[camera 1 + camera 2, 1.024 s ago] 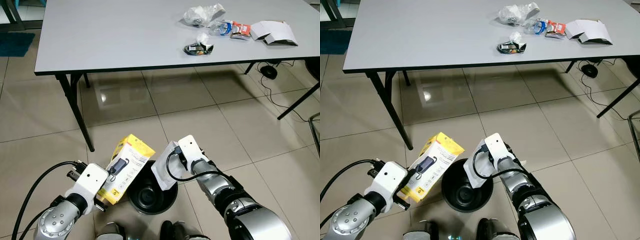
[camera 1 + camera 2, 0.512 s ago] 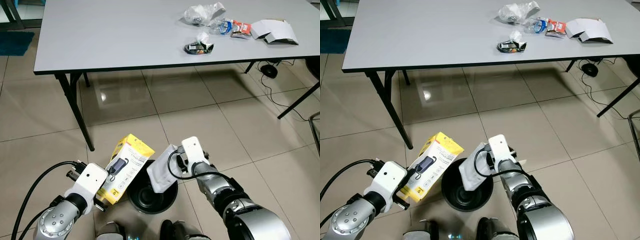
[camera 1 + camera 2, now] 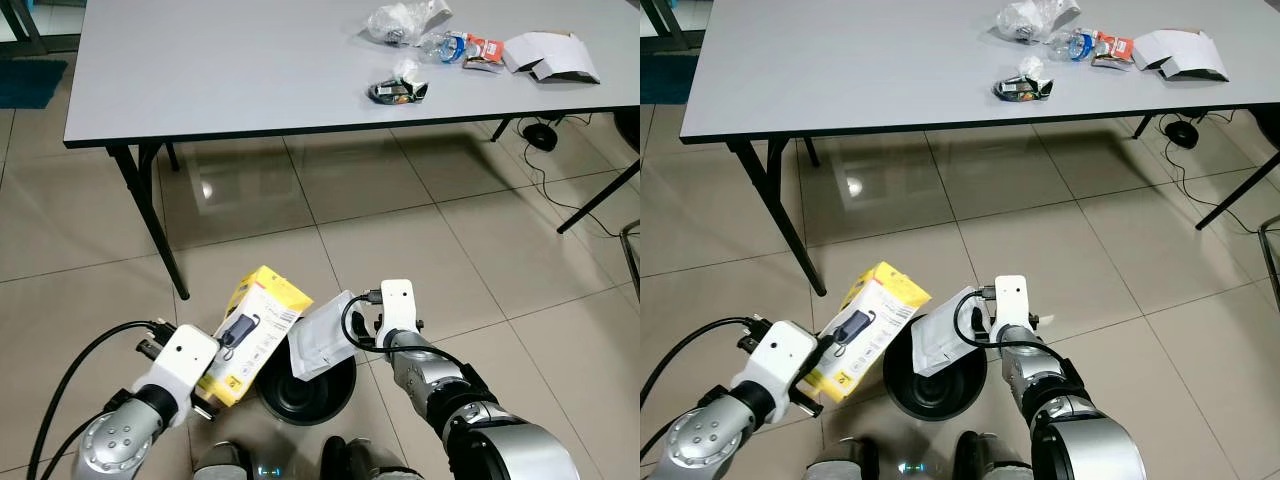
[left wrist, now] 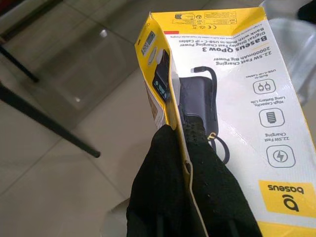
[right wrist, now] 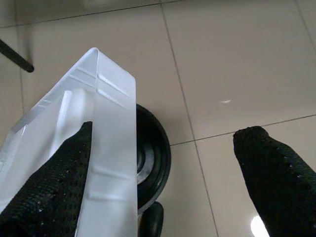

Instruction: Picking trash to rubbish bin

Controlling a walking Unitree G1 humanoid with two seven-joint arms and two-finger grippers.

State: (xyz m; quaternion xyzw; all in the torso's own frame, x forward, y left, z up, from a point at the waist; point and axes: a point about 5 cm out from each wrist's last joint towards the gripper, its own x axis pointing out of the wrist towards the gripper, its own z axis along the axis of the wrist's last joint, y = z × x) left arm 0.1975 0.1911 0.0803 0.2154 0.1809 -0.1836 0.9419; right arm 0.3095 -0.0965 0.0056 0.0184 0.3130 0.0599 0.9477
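The left gripper (image 4: 185,148) is clamping the edge of a yellow and white cardboard power-bank box (image 3: 252,333), holding it tilted just beside the round black plastic rubbish bin (image 3: 308,385) on the beige tiled floor (image 3: 420,240). One black finger (image 4: 163,197) is lying along the box's side panel, the other across its printed white face.

The right gripper (image 5: 160,168) is spread wide open. One finger (image 5: 59,182) is lying against a clear plastic blister tray (image 3: 322,335), the other finger (image 5: 274,173) is standing well apart from it over bare tile. The tray is sitting tilted over the bin's rim, partly above the bin opening; cannot tell whether the finger is supporting it or just touching.

More trash is lying on the grey rectangular folding table (image 3: 240,70) beyond the bin: a dark crumpled wrapper (image 3: 397,93) near the front edge, a clear crumpled plastic bag (image 3: 405,20), a squashed clear plastic bottle (image 3: 452,45), a small red and white packet (image 3: 484,51) and an opened white cardboard box (image 3: 552,55) near the far right end. A black cable (image 3: 545,165) is running on the floor under the table's right end.
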